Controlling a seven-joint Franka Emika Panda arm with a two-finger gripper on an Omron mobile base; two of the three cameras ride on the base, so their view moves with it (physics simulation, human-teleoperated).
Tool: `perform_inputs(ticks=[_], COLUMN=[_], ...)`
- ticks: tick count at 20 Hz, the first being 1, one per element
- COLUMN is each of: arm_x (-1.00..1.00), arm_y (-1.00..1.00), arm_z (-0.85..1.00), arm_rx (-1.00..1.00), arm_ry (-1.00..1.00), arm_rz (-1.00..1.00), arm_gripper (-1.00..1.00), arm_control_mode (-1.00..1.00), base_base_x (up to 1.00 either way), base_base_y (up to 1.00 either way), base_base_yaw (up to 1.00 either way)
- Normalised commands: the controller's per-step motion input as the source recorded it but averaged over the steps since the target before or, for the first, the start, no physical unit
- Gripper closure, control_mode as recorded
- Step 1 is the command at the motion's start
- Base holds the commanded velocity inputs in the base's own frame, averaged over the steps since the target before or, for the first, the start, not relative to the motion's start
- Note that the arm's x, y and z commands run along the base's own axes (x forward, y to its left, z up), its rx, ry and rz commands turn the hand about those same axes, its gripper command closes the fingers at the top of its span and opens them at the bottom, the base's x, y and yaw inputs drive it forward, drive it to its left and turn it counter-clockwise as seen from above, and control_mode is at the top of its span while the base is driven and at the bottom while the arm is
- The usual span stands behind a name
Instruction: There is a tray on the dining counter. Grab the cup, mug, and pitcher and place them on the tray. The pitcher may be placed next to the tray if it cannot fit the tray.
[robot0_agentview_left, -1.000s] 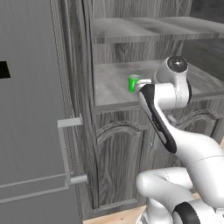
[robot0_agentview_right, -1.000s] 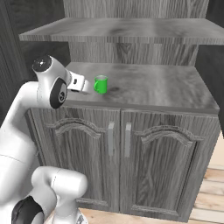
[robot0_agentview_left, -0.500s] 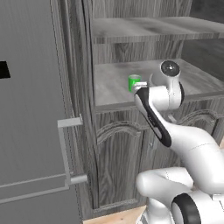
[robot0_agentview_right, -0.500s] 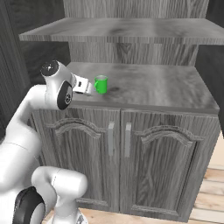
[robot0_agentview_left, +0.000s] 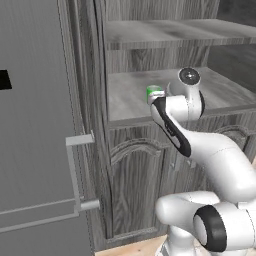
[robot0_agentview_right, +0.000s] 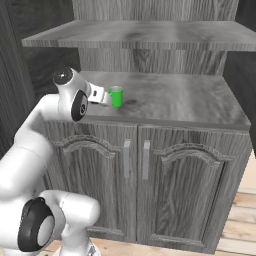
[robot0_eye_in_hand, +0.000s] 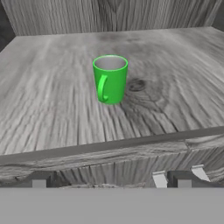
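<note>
As the spread, empty end effector (robot0_eye_in_hand: 111, 179) faces it, the green mug (robot0_eye_in_hand: 110, 79) stands upright on the surface (robot0_eye_in_hand: 175, 100): rigid, probably light and smooth-walled, best pinched across its body, clear of the handle.

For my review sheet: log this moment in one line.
phase: approach | gripper: open, empty | target: mug, upright on counter | contact: none

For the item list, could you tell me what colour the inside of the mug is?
Grey inside, bright green outside; the mug shows best in the hand view.
</note>
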Motion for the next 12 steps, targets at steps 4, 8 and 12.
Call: perform_inputs(ticks=[4, 8, 12], arm_x=[0.26, 0.28, 0.31], arm_y=[0.0, 0.0, 0.0], arm_z=[0.0, -0.07, -0.13], arm_rx=[0.0, 0.0, 0.0], arm_ry=[0.0, 0.0, 0.0], arm_rz=[0.0, 0.0, 0.0], arm_gripper=[-1.0, -1.0, -1.0], arm_control_mode=[-1.0, -1.0, -1.0], base_base_x=[0.0, 0.0, 0.0], base_base_y=[0.0, 0.0, 0.0], base_base_yaw=[0.0, 0.0, 0.0])
